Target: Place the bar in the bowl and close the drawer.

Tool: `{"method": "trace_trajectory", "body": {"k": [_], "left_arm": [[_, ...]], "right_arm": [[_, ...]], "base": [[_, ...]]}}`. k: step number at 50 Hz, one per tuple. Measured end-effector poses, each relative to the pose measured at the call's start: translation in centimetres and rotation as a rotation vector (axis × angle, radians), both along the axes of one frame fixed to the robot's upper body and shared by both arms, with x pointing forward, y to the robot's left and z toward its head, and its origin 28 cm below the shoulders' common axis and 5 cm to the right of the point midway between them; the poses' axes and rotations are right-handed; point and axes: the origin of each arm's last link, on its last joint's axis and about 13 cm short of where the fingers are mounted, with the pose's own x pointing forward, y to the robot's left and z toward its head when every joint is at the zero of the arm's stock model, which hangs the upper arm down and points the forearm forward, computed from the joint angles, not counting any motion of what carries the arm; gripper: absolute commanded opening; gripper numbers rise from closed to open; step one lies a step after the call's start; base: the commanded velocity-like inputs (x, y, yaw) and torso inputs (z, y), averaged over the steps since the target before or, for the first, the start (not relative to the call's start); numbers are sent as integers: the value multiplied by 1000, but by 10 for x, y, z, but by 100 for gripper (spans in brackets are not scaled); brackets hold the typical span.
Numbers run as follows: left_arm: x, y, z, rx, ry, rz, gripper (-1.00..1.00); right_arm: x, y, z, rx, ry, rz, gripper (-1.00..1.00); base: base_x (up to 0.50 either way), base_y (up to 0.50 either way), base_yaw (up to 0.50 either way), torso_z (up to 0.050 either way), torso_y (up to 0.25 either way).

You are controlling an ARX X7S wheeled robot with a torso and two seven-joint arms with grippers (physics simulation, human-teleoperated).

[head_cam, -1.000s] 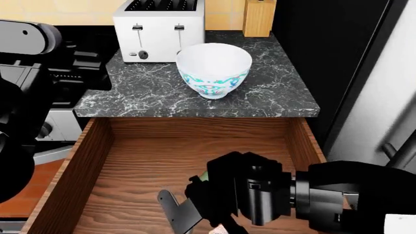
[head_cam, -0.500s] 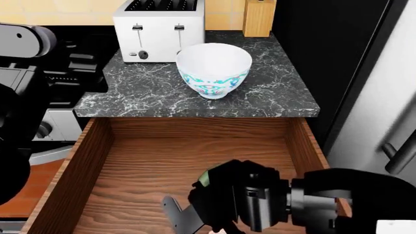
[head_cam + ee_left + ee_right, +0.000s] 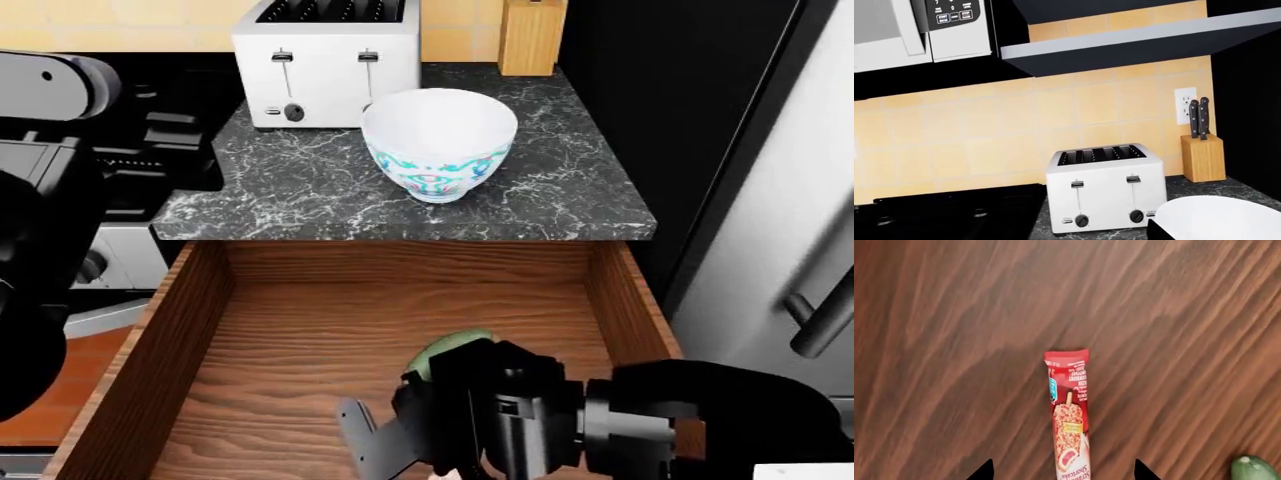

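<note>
The right claw points straight down into the open drawer, its fingers spread apart over the red bar. The bowl stands on the counter.

Red-wrapped ice-cream bar lay flat on drawer floor, centred betw. right pincer fingertips, untouched. Reddish-brown grained wood drawer stood fully open around pincer. White ceramic bowl w/ teal-pink pattern sat upright on counter, well beyond pincer.
</note>
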Motion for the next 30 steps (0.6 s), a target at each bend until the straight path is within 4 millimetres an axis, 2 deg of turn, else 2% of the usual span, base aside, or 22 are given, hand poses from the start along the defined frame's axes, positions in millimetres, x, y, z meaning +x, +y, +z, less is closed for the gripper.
{"method": "trace_trajectory", "body": {"k": [30], "left_arm": [[-3, 3, -1, -3, 0, 11, 100]], "right_arm": [[-1, 0, -21, 6, 20, -27, 100]], "base": [[0, 0, 0, 0, 0]]}}
